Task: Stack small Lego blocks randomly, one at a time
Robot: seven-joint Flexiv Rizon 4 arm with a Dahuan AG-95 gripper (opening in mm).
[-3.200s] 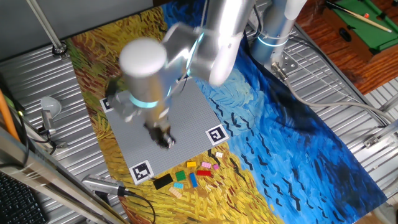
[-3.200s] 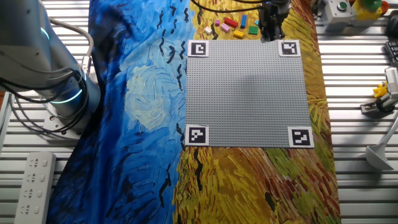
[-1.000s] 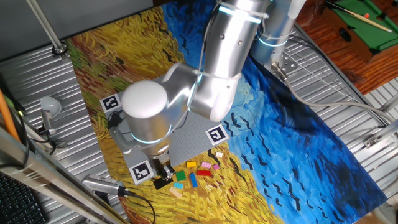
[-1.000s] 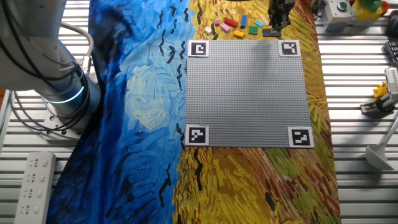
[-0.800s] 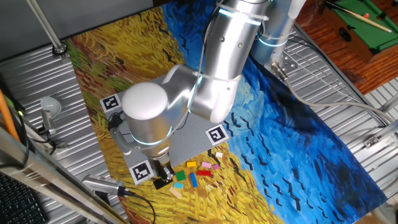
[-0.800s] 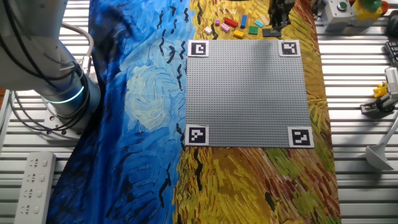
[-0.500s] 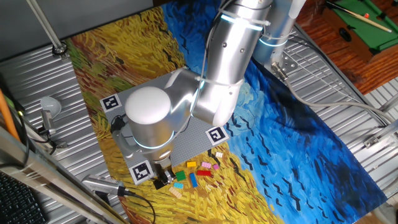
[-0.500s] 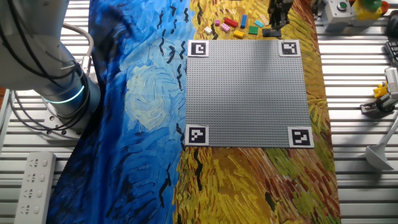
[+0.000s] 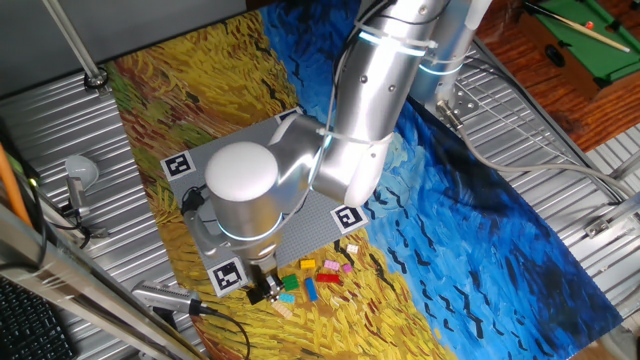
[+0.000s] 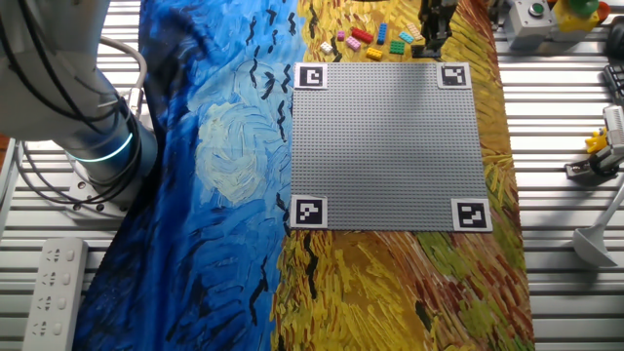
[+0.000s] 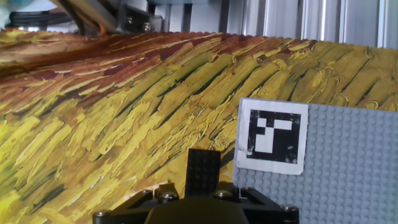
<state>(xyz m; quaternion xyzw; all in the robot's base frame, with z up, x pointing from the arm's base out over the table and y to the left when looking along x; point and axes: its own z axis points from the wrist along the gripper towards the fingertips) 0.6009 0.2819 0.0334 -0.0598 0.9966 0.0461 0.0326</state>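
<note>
The flat black brick lies on the yellow cloth just off the grey baseplate, beside a marker tag. My gripper is low over it, and the brick shows between the two jaw sides in the hand view with a small gap on each side. The fingertips themselves are hidden. The black brick also shows just under the gripper in the other fixed view. The other small bricks lie loose next to it: yellow, red, green, blue, pink, tan.
The baseplate has marker tags at its corners and bears no bricks. Metal rails and a clamp border the cloth on the left. The arm's base stands beside the blue part of the cloth.
The gripper has moved from over the baseplate to the cloth's edge and come down onto the black brick. In the last second it sank a little lower; the bricks have not moved.
</note>
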